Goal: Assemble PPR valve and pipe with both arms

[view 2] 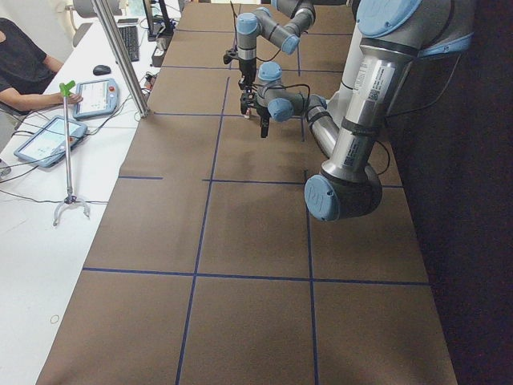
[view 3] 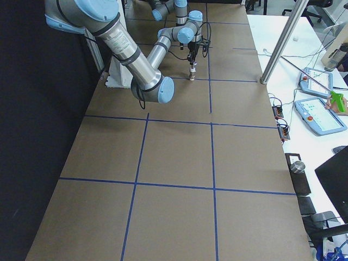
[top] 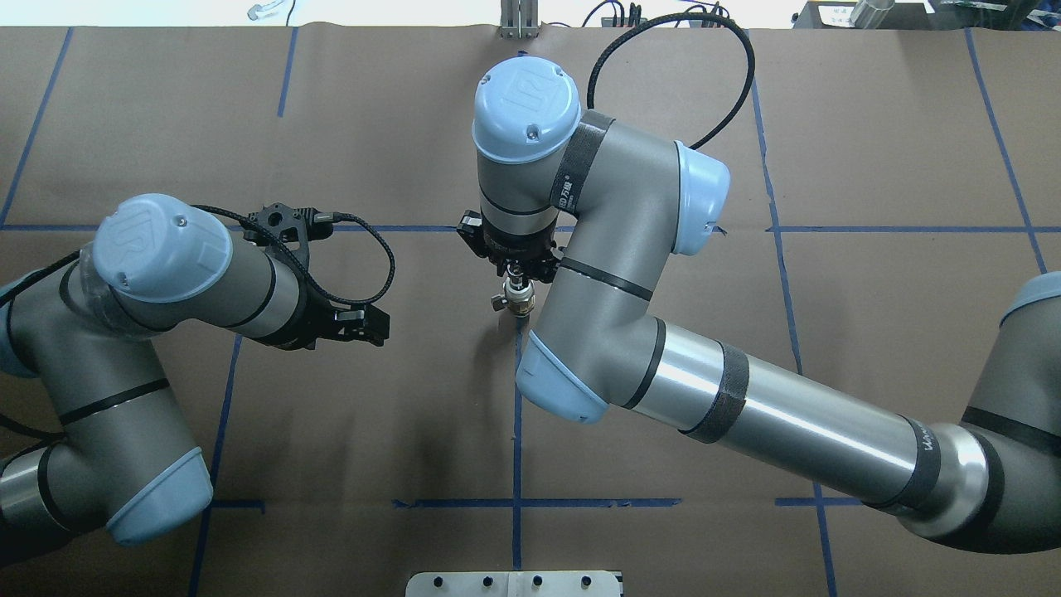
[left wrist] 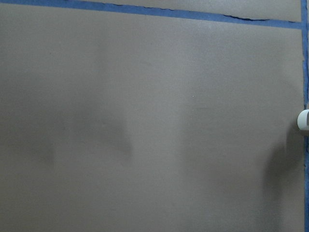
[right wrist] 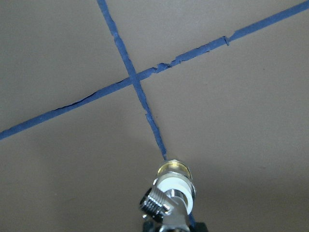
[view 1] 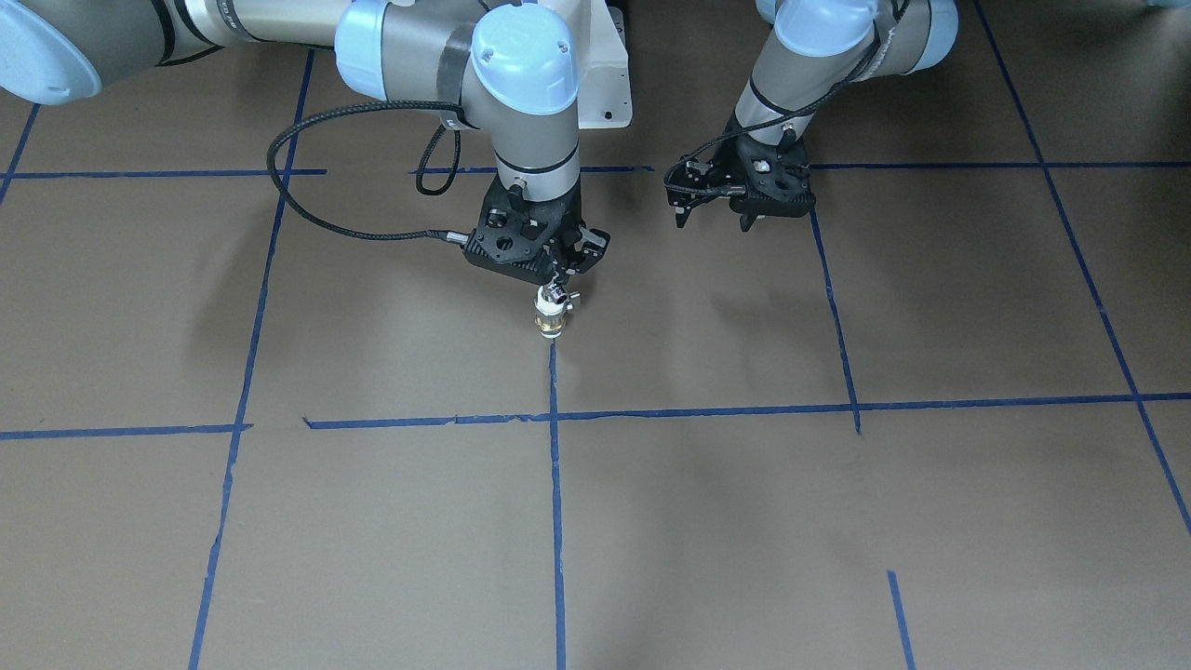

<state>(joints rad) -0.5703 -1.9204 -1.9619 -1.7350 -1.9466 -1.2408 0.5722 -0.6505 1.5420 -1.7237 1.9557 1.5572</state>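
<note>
My right gripper (view 1: 566, 265) points down and is shut on the chrome pipe (view 1: 555, 296), which sits on top of the PPR valve (view 1: 551, 318). The valve stands upright on the table, its white and brass end down, right over the end of a blue tape line. The right wrist view shows the chrome pipe (right wrist: 163, 207) above the white-and-brass valve (right wrist: 175, 180). In the overhead view the valve (top: 520, 305) stands below my right gripper (top: 515, 267). My left gripper (view 1: 716, 221) is open and empty, apart from the valve, and also shows overhead (top: 375, 325).
Brown paper covers the table, with a grid of blue tape lines (view 1: 556, 484). A white robot base plate (view 1: 607, 84) is behind the right gripper. An operator and tablets (view 2: 50, 136) are beside the table. A white round edge (left wrist: 304, 121) shows in the left wrist view.
</note>
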